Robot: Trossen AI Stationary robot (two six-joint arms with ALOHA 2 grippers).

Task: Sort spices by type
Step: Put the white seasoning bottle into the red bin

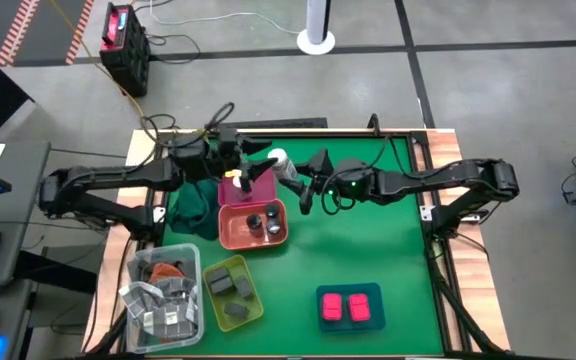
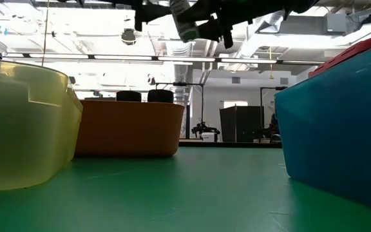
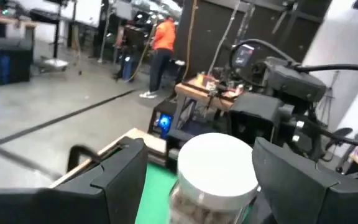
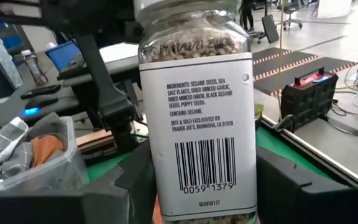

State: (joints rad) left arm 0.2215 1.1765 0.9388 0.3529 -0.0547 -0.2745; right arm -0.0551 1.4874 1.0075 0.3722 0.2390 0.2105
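A white-capped jar [image 1: 279,163] was held clenched in the right gripper [image 1: 290,178] above the table's far side, beside the pink tray [image 1: 230,232]. The left gripper's [image 3: 197,180] fingers were spread around its cap, apparently for a handover.

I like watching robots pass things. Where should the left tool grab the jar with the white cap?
At the white cap end, pinching its round sides. The right tool clamps the jar by its labelled lower body, so only the top is free. The left tool faces the cap, fingers open either side, so coming straight on probably works.
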